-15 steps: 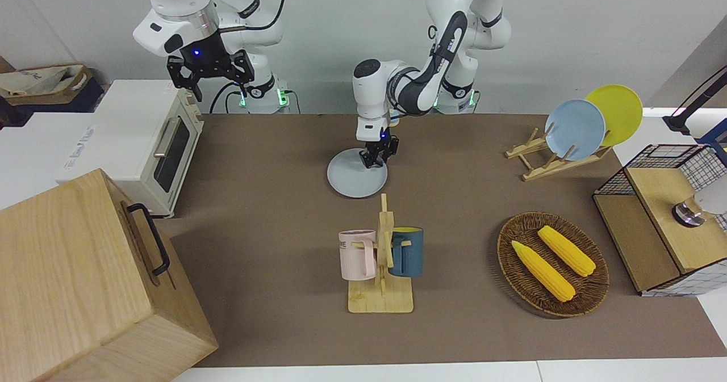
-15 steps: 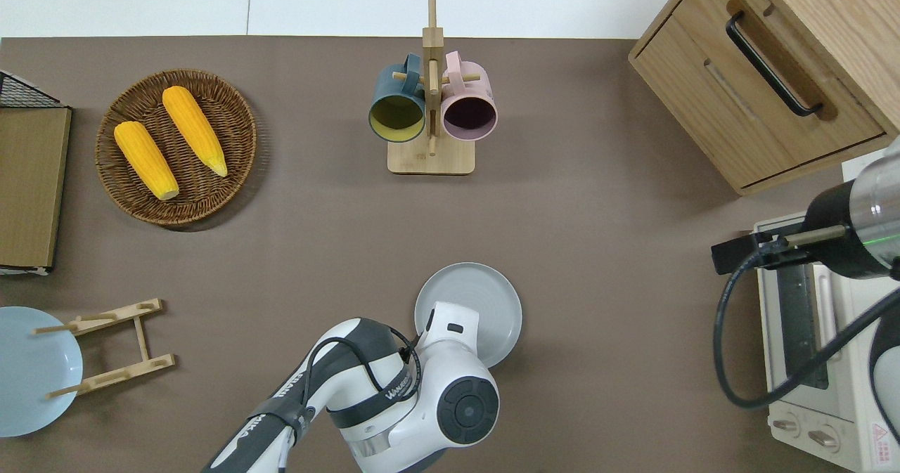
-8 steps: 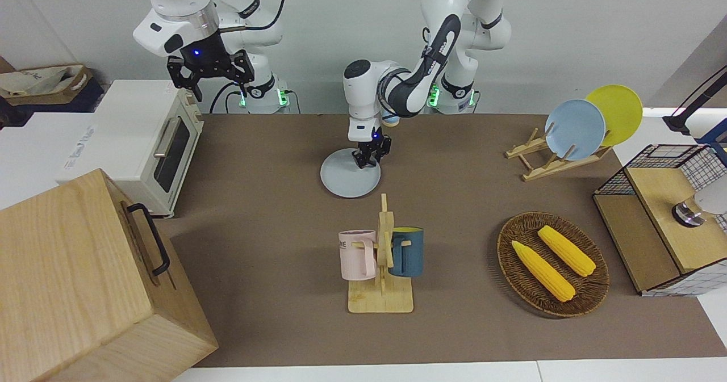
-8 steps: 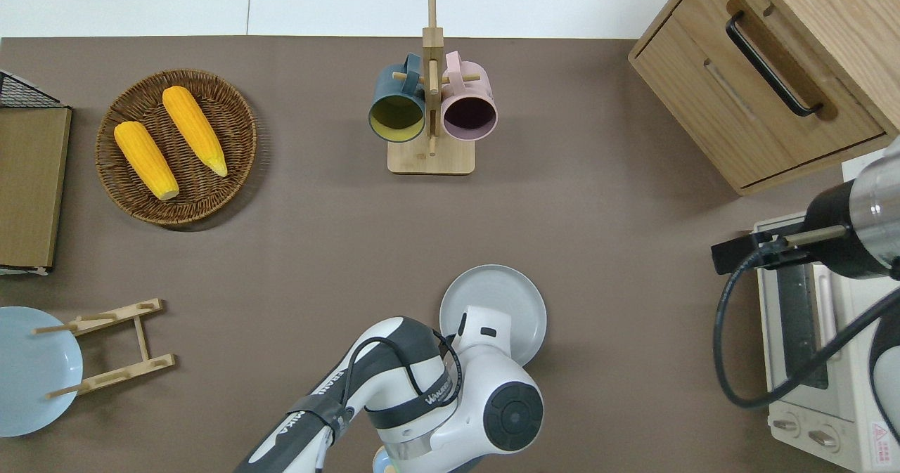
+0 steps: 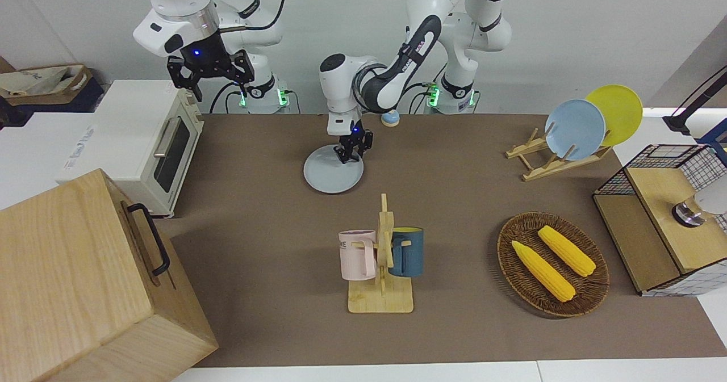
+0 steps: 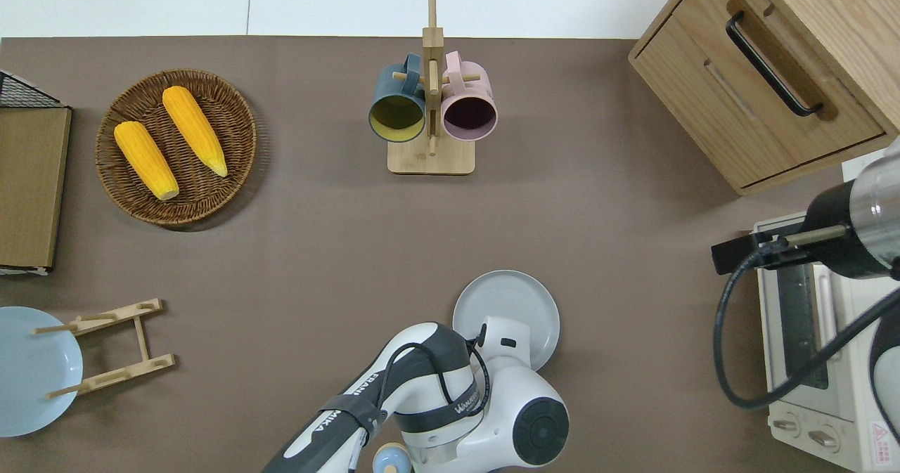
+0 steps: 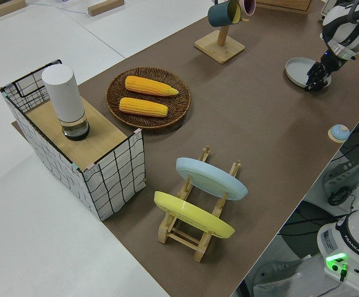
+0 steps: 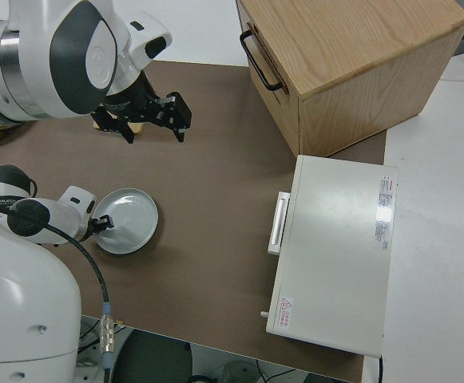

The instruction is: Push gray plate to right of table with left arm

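The gray plate (image 5: 333, 175) lies mid-desk (image 5: 454, 200), near the robots. The left gripper (image 5: 352, 149) presses on its rim; whether its fingers are clenched cannot be told. It should now open, let go of the plate and move away. The right arm is parked.

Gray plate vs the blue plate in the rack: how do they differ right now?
Pose: the gray plate lies flat on the table; the blue plate stands on edge, tilted, in the wooden rack.
Contact: the left gripper is down on the gray plate's rim; nothing touches the blue plate but its rack.
Colour: the gray plate is paler, the blue plate clearly sky blue.
Both are round and shallow.
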Tool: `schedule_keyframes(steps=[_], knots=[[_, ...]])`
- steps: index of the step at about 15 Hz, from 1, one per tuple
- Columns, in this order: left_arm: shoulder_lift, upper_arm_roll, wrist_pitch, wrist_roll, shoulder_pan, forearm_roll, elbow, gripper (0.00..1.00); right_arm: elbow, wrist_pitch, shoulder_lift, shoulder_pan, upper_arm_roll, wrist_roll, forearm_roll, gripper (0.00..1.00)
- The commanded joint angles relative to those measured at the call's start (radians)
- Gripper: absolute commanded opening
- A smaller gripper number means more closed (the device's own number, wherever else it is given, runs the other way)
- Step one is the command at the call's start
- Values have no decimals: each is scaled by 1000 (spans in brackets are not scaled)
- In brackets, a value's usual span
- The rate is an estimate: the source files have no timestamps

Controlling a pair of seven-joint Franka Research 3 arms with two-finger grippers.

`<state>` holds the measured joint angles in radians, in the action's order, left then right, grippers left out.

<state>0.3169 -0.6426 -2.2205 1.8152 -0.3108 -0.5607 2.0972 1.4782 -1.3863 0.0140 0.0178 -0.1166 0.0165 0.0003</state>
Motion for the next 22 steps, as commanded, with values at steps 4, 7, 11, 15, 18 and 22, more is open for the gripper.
schedule_keyframes(steps=[4, 7, 11, 15, 18, 22], knots=[[11, 12, 57, -37, -11, -50, -51, 995, -9, 13, 3, -19, -14, 13, 4, 983], [5, 9, 110, -53, -8, -47, -75, 998, -9, 13, 3, -19, -15, 13, 4, 983], [-115, 7, 194, -441, 79, 169, -75, 995, -9, 13, 3, -19, -15, 13, 6, 983], [-295, 23, 307, -855, 254, 411, -106, 995, -9, 13, 3, -19, -14, 13, 6, 983], [-311, 26, 476, -1090, 379, 487, -216, 998, -9, 13, 3, -19, -14, 13, 6, 983], [-337, 26, 573, -1264, 511, 527, -296, 998, -9, 13, 3, -19, -15, 13, 4, 983]])
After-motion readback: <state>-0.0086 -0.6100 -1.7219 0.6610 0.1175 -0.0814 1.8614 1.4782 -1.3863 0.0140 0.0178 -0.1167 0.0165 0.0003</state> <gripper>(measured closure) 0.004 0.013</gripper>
